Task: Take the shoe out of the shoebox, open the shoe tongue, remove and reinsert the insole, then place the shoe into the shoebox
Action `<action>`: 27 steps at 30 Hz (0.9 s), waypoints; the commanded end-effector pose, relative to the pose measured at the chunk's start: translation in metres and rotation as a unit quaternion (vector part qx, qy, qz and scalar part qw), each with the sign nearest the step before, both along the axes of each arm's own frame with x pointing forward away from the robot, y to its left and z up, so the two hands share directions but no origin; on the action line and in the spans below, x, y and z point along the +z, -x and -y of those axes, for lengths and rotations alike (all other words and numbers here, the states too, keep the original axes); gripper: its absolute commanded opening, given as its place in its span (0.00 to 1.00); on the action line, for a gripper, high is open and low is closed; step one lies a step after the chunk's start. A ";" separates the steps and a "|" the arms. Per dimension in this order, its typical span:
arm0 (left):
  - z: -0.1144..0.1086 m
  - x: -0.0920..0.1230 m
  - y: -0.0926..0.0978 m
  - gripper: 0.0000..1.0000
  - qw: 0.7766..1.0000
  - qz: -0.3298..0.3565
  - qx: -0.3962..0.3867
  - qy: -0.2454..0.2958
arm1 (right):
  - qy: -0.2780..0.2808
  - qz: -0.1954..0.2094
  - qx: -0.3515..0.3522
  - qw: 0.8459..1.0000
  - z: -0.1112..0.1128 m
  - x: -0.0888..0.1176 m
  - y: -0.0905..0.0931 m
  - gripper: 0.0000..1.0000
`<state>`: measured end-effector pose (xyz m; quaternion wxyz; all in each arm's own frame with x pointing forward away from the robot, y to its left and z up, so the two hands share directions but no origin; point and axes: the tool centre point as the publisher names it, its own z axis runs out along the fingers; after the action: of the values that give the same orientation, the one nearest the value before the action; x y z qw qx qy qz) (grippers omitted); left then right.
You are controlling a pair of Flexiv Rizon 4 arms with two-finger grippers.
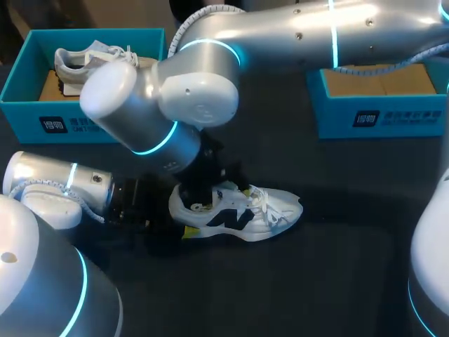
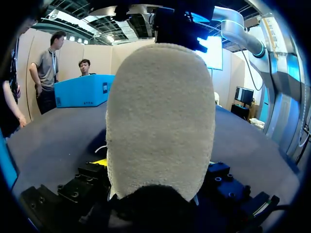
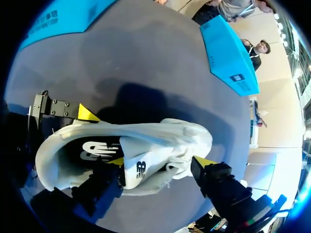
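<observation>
Right wrist view: the shoe point(image 3: 160, 138) lies on the table point(image 3: 146, 58), out of the boxes point(image 1: 382, 116). The right gripper point(image 3: 159, 162) is wide, with one finger inside by the tongue point(image 3: 138, 169) and one past the laces point(image 3: 177, 167). The left gripper point(image 2: 155, 165) hugs the heel point(image 2: 160, 111). If that hold slips, pushing the tongue could slide the shoe away. The tongue and boxes carry logos, which I leave unread.

Shoe point(image 1: 242, 214) heel, its 9 o'clock end, in view beside R arm point(image 1: 189, 98). 2nd shoe point(image 1: 84, 60) in box point(image 1: 21, 112): 3 o'clock end covered.
</observation>
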<state>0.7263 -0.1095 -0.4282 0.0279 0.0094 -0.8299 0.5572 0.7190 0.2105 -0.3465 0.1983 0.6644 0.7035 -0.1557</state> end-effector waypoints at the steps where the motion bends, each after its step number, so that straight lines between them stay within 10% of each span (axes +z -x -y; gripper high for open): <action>1: 0.005 -0.006 0.000 0.00 1.000 -0.001 0.000 -0.002 | -0.025 0.112 -0.183 0.976 0.011 0.013 0.008 0.66; 12: 0.005 -0.006 0.000 0.00 1.000 -0.001 0.000 -0.002 | -0.070 0.130 -0.176 0.973 0.022 0.035 0.006 0.32; 16: 0.005 -0.006 0.000 0.00 1.000 -0.001 0.000 -0.002 | -0.105 0.138 -0.173 0.970 0.022 0.033 0.004 0.00; 27: 0.005 -0.006 0.000 0.00 1.000 -0.001 0.000 -0.002 | -0.152 0.128 -0.149 0.969 0.044 0.035 -0.008 0.00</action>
<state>0.7264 -0.1095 -0.4282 0.0279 0.0095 -0.8299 0.5572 0.7291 0.1801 -0.3112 0.1844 0.6890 0.6988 -0.0550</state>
